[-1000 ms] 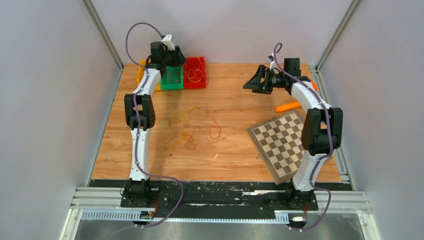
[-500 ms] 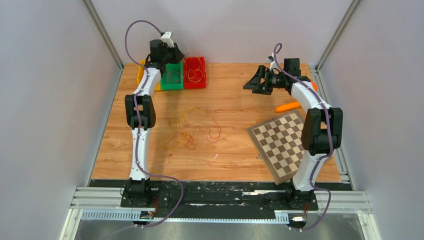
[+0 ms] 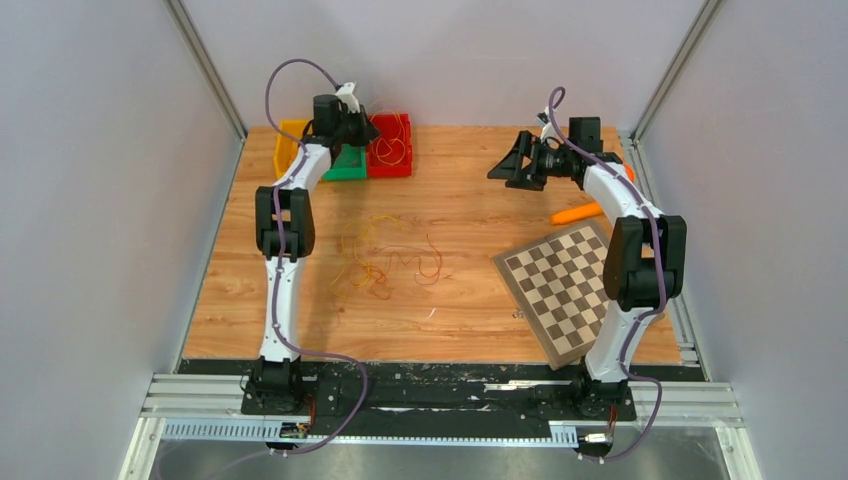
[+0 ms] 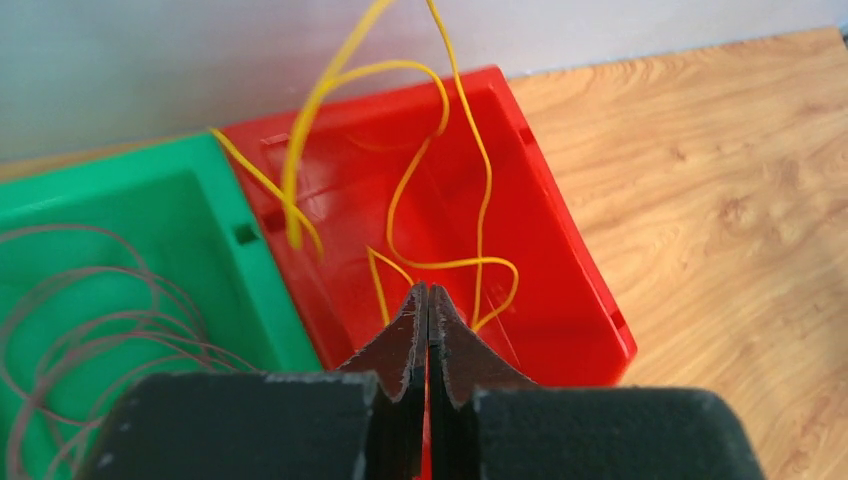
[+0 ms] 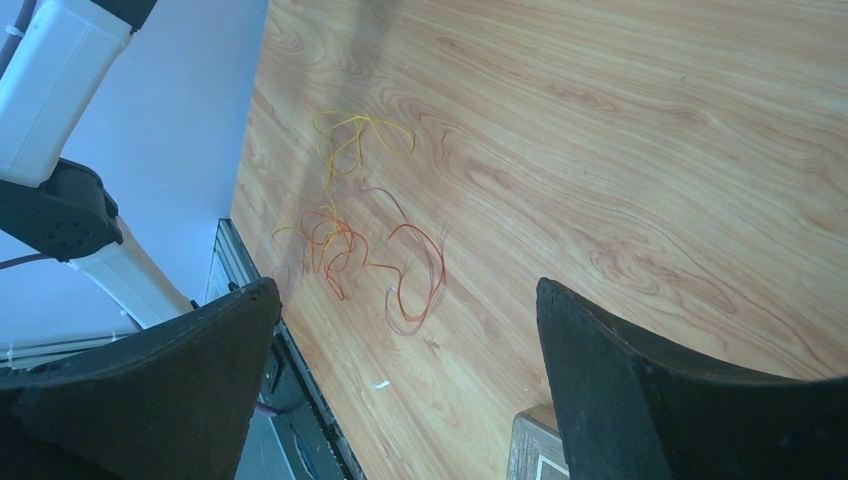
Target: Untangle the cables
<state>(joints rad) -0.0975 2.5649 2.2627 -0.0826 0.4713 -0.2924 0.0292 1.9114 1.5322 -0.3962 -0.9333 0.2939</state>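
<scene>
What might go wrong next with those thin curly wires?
The yellow cable loops through the red bin right by the tips of the shut left gripper; it may snag and get dragged out when the arm pulls away. The pile on the table mixes yellow, orange and red strands; lifting one will likely drag others along.
</scene>
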